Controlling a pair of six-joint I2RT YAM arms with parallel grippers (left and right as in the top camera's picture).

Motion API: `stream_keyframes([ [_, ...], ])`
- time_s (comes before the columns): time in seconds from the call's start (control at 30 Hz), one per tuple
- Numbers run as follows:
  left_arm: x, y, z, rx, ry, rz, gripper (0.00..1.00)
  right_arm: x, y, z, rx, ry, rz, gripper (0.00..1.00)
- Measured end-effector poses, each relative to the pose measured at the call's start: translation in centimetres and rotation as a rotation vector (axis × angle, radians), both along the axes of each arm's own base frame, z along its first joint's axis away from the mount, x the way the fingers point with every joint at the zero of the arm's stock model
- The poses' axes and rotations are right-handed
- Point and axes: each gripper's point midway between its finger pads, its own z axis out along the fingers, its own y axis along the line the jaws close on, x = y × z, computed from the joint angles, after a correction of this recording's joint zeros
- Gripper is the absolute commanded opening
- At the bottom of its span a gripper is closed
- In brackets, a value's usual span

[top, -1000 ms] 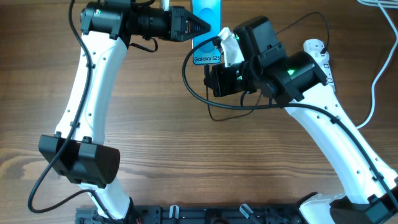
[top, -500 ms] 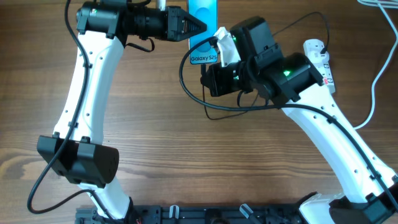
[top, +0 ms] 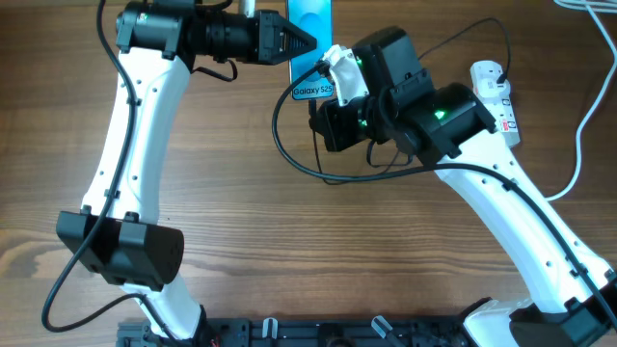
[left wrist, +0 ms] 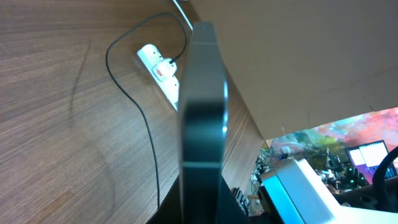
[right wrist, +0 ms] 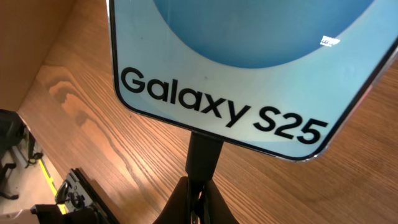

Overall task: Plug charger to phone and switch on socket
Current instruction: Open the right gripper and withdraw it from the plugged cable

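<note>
The phone [top: 313,24] has a cyan screen with "Galaxy S25" lettering and is held up off the table at the top centre. My left gripper [top: 303,40] is shut on its left edge. In the left wrist view the phone [left wrist: 202,118] shows edge-on as a dark slab between the jaws [left wrist: 202,211]. My right gripper [right wrist: 199,196] is shut on the charger's black plug tip [right wrist: 204,152], which meets the middle of the phone's bottom edge [right wrist: 217,118]. The charger's thin black cable [top: 289,149] loops to the socket [top: 496,92] at the right, also seen in the left wrist view [left wrist: 163,74].
A thick white cord [top: 583,125] runs from the socket along the right edge. The wooden table [top: 289,251] lies below both arms. A cardboard wall [left wrist: 298,56] stands behind the socket.
Both grippers and the phone have shifted slightly left and towards the far edge. The plug tip has stayed at the phone's bottom edge.
</note>
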Motion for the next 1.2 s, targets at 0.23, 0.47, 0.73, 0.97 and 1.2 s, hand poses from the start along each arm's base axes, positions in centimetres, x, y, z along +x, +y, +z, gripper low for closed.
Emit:
stream_keyframes([
  [0.23,-0.1,0.3,-0.8,0.033,0.02,0.015,0.04,1.4,-0.1,0.9,0.001,-0.073,-0.025,0.35],
  [0.47,0.2,0.4,-0.9,0.048,0.007,0.024,0.04,1.8,-1.3,0.3,-0.036,-0.055,-0.073,0.51],
  [0.73,1.3,1.6,-2.8,0.174,0.002,0.112,0.04,1.6,-3.0,1.2,-0.014,-0.017,-0.174,0.83],
  [0.97,1.6,2.4,-7.5,0.265,0.141,0.156,0.04,2.9,-12.9,5.0,0.05,-0.005,-0.504,0.88],
  [1.2,1.5,-0.8,-16.4,0.332,0.318,0.095,0.04,2.2,-17.8,3.0,-0.005,0.11,-0.649,0.9],
])
